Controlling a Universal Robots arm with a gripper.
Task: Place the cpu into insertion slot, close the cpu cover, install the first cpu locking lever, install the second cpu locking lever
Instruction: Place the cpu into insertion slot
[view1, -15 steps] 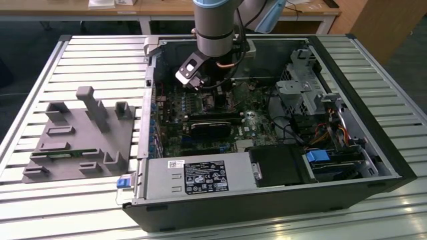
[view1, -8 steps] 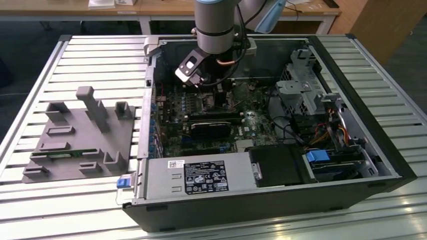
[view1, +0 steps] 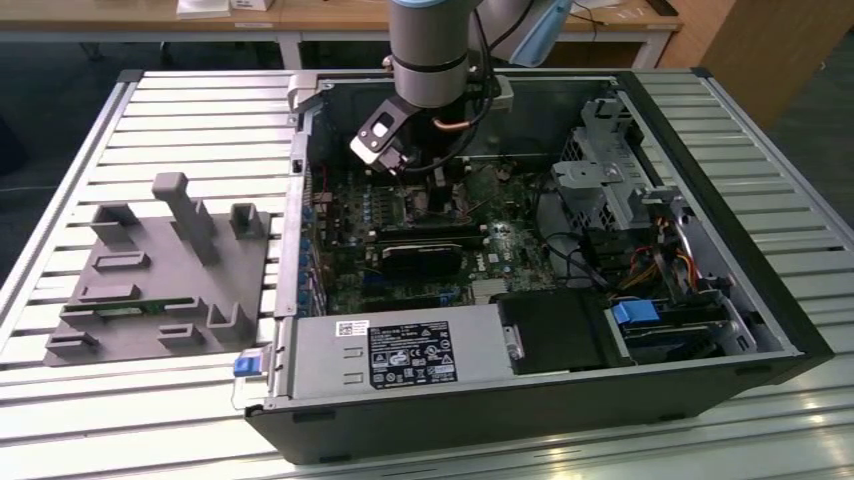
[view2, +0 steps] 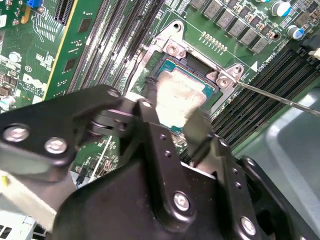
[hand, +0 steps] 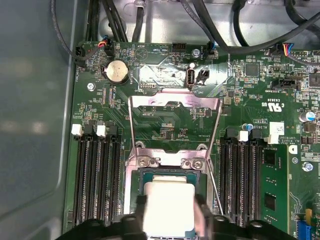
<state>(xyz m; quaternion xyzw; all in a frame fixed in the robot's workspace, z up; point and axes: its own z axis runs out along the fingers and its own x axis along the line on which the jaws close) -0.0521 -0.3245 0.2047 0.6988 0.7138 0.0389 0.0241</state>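
Reaches down at the upper centre of the exterior view, by way of the arm (view1: 430, 60), into the open computer case (view1: 534, 425). Places the cpu (hand: 167, 207) with the gripper (hand: 171, 215), its 2 fingers (hand: 139, 217) at the chip. Has the chip low over, or partly or fully in, the insertion slot (hand: 172, 176); cannot tell which from both wrist views. Shows the cpu cover (hand: 175, 117) swung open, away from the slot, and 1 thin locking lever (hand: 216, 192) unlatched beside it.

Risks, as a judgement:
- The chip sitting skewed or off its notches, which would bend socket contacts under any downward push.
- Tilting the chip if 1 finger drags.
- Snagging the open cover or lever with the fingers.
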